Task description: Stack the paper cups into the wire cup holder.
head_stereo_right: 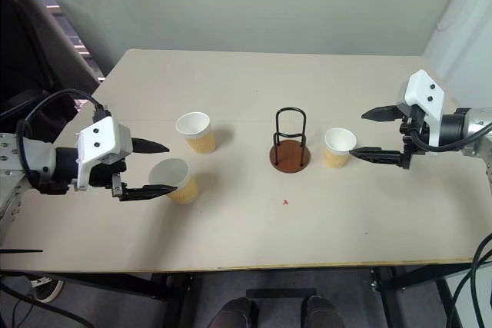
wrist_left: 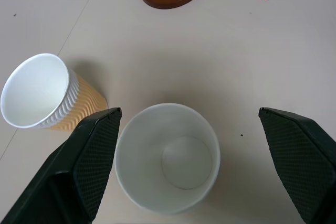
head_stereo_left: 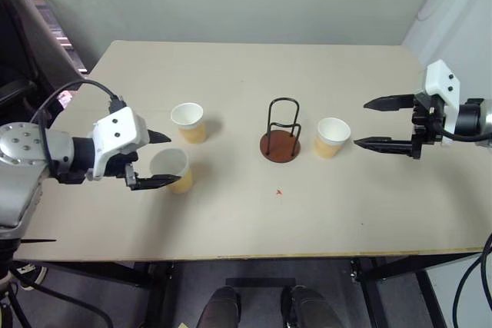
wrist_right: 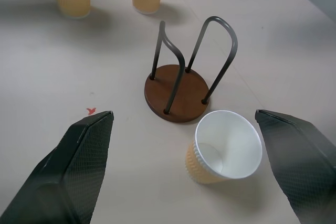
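Note:
Three tan paper cups stand upright on the table: one (head_stereo_left: 189, 122) left of centre, one (head_stereo_left: 172, 170) nearer the front left, one (head_stereo_left: 332, 137) just right of the wire cup holder (head_stereo_left: 282, 131). The holder's black loops rise from a round brown base and hold nothing. My left gripper (head_stereo_left: 162, 159) is open, its fingers to either side of the front left cup (wrist_left: 167, 157) and just above its rim, with clear gaps. My right gripper (head_stereo_left: 380, 122) is open too, a short way to the right of the right cup (wrist_right: 224, 153), not touching it.
The pale table (head_stereo_left: 254, 220) has its front edge well in front of the cups. A small red mark (head_stereo_left: 280, 191) lies in front of the holder. A grey wall stands behind the table, and dark equipment sits at the far left.

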